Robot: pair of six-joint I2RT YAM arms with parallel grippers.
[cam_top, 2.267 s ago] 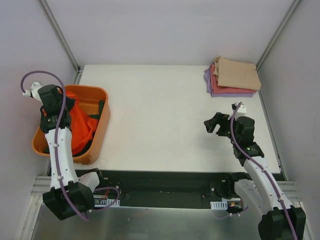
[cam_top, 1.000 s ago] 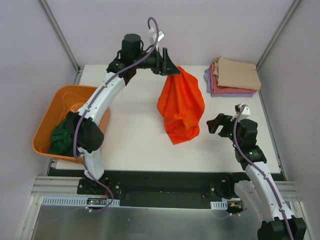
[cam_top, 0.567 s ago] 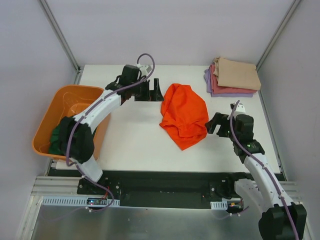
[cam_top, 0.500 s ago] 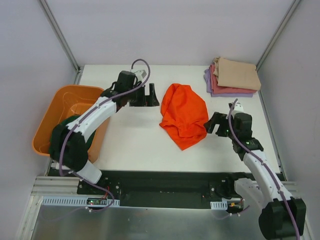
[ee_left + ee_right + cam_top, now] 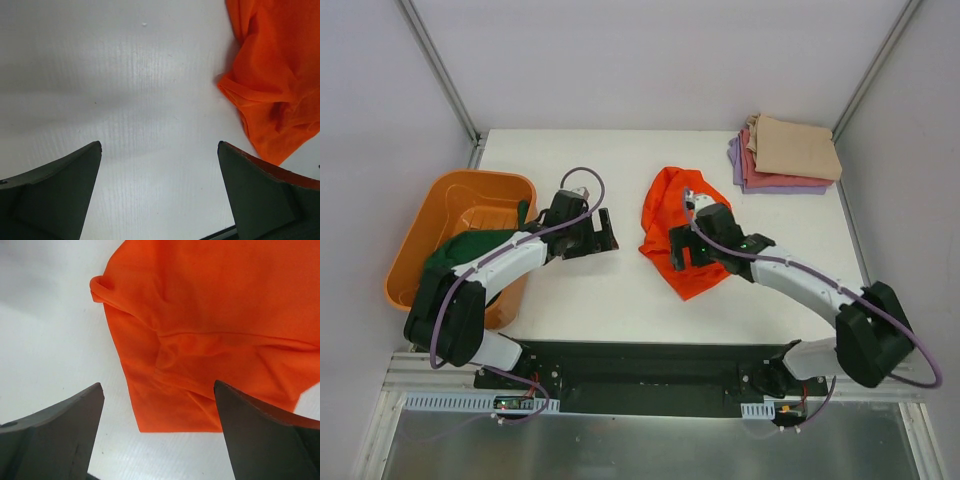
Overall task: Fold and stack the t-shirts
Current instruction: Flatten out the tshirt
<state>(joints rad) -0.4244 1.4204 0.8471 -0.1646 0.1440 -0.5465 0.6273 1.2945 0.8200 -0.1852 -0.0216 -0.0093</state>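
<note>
**Top external view.** One rigid orange tub point(image 5: 420, 232) sat at the left edge of the white table point(image 5: 600, 165). It had smooth plastic walls and rounded corners. It held one dark green t-shirt point(image 5: 450, 256), bunched at the near end and partly hidden by the left arm. One orange t-shirt point(image 5: 662, 205) lay crumpled mid-table in a soft, creased heap. In the far right corner was one stack of three folded shirts: tan t-shirt point(image 5: 800, 148) on top, pink-red t-shirt point(image 5: 753, 166) under it, and lavender t-shirt point(image 5: 734, 155) at the bottom. Shirt count was five. The left gripper point(image 5: 608, 232) was between tub and orange shirt, fingers spread and holding nothing. The right gripper point(image 5: 677, 248) hung over the near part of the orange shirt, fingers also apart.

**Left wrist view.** The two dark fingers point(image 5: 55, 195) stood wide apart with bare matte table between them. The left gripper point(image 5: 159, 145) gripped nothing. Part of the orange t-shirt point(image 5: 275, 85) lay at the right, thin cloth with folded edges.

**Right wrist view.** The right gripper point(image 5: 159, 385) was spread wide above the orange t-shirt point(image 5: 210, 325), and I could not tell whether it touched it. The cloth showed a stitched hem line, shallow wrinkles and a rolled corner at upper left. Bare table point(image 5: 45, 330) showed to the left.
</note>
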